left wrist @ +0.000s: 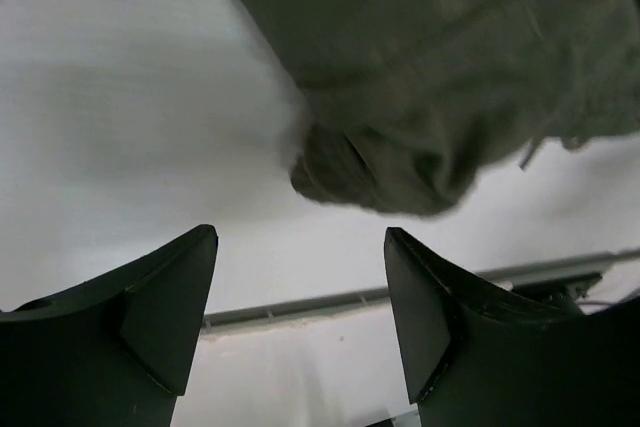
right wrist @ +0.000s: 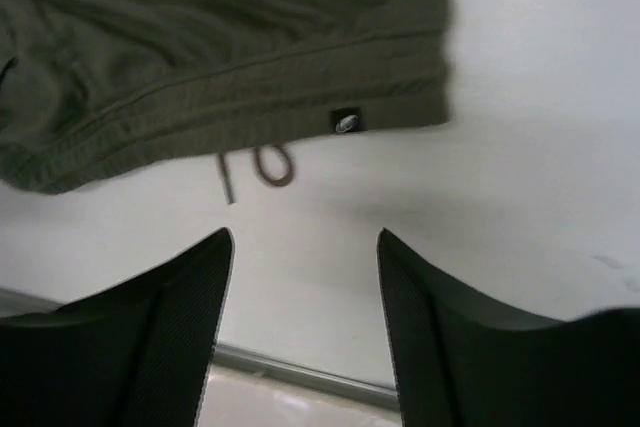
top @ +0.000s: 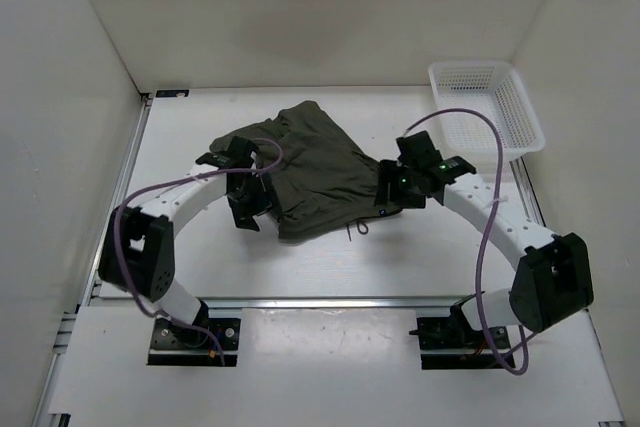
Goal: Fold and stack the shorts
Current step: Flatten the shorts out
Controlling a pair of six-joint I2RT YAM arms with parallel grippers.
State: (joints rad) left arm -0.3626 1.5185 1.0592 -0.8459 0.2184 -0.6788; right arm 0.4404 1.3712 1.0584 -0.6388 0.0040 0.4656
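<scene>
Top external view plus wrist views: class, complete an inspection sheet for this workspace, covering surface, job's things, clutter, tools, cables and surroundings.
Surface: white table.
Job's things: olive-green shorts, rumpled, lying mid-table; drawstring poking out at near edge.
Clutter: white mesh basket, far right corner.
Tools: left tool open, holding nothing, by shorts' left edge; right tool open, holding nothing, by their right edge.
Cables: purple cable along each arm.
Surroundings: white walls on three sides.

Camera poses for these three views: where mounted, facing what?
Top external: above and behind the bases, looking down on table, left arm, right arm, shorts, basket.
Left wrist: on left arm, looking past open left gripper at bunched shorts edge.
Right wrist: on right arm, past open right gripper at shorts hem.
Shared: shorts, in all three.
</scene>
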